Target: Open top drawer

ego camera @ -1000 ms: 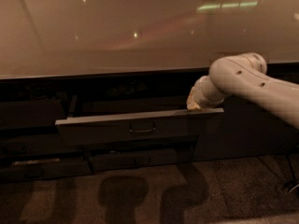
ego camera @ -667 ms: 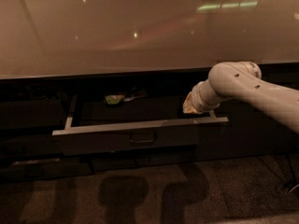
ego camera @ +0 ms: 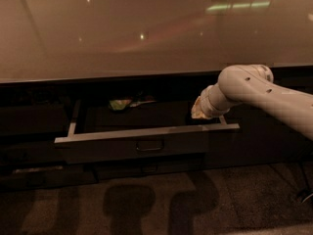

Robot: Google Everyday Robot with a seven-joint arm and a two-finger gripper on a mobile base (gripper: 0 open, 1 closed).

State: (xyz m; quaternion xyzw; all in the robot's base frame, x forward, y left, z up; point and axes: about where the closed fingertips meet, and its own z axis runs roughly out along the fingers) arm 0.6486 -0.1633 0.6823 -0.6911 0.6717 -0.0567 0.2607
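The top drawer (ego camera: 102, 150), below the desk (ego camera: 122, 33), has slid nearer than a second ago, so opening looks nearly done. The gripper (ego camera: 199, 113) sits behind its right end; whether it grips cannot be told.

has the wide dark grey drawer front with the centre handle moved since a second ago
Yes. The dark grey top drawer has slid outward, away from the pale countertop edge, showing more of its inside. The gripper sits behind its right end.
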